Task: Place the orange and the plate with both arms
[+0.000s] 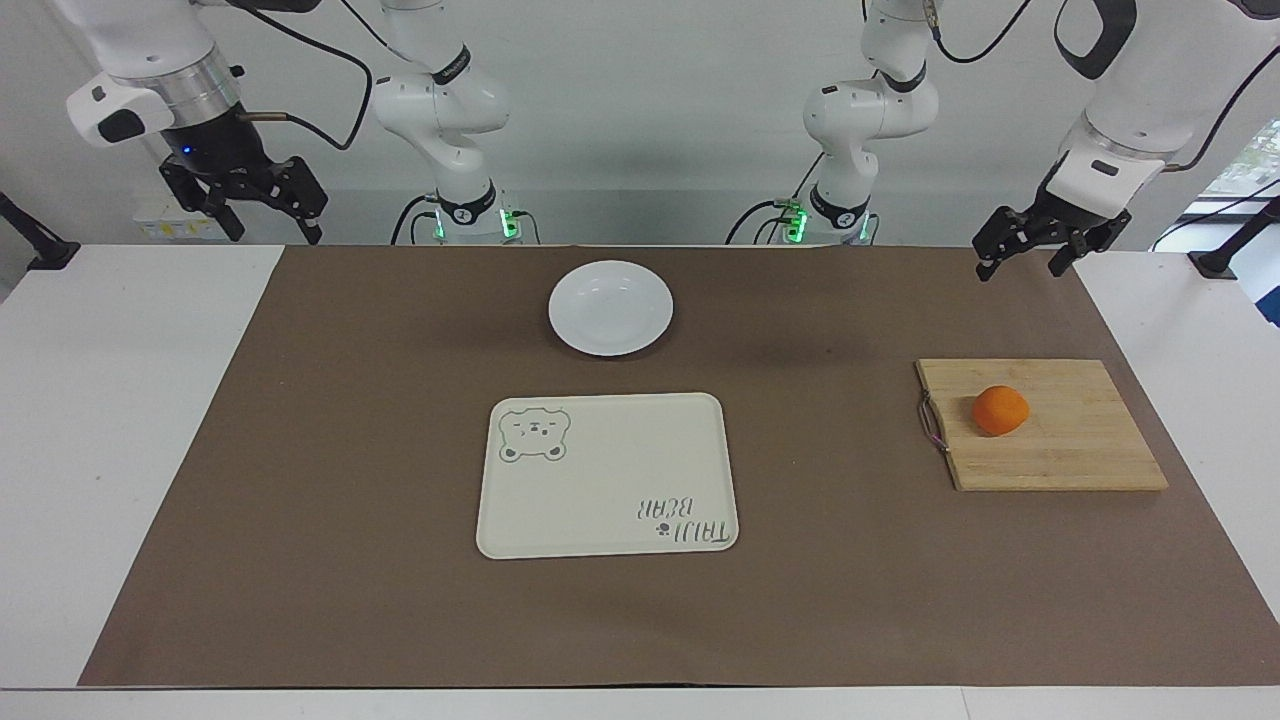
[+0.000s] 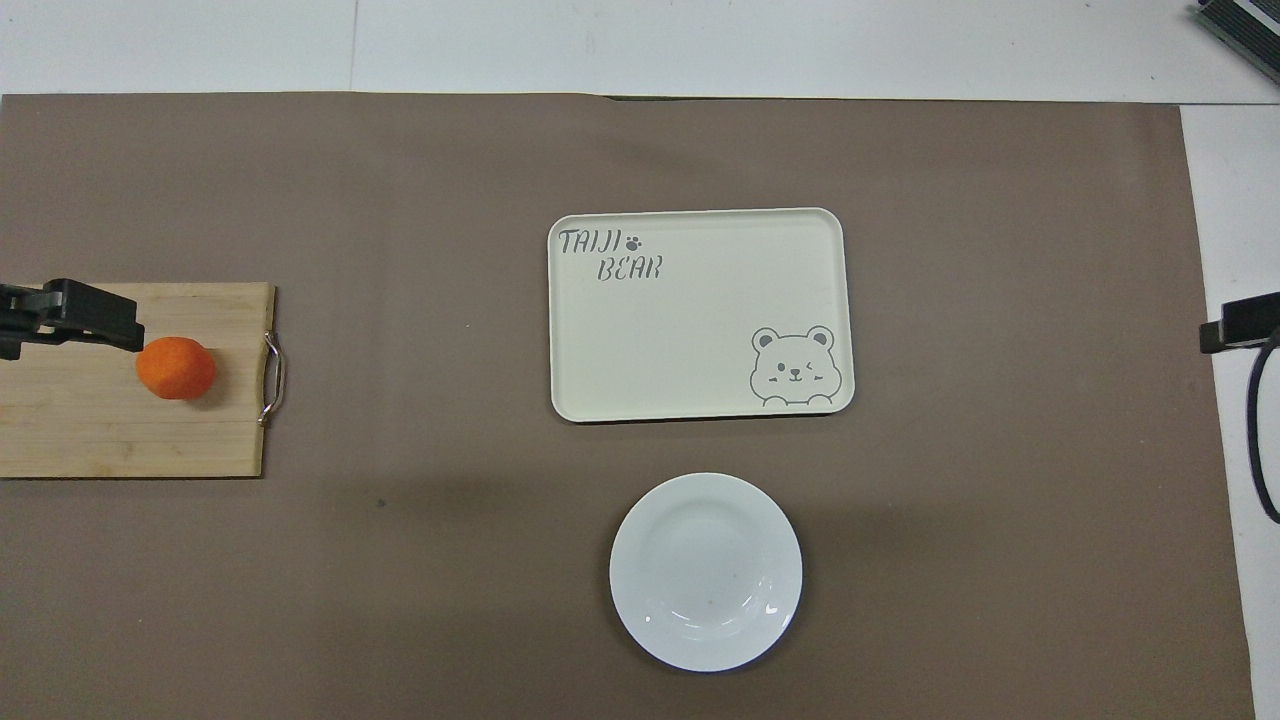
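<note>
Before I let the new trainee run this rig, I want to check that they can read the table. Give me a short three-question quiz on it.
1. True or false: the orange lies on the cutting board.
2. Which lies nearer to the robots: A) the plate, B) the bear tray?
3. Fill in: the left gripper and the right gripper hang in the air, both ____, holding nothing.

Key: 1 true; 2 A; 3 open.
</note>
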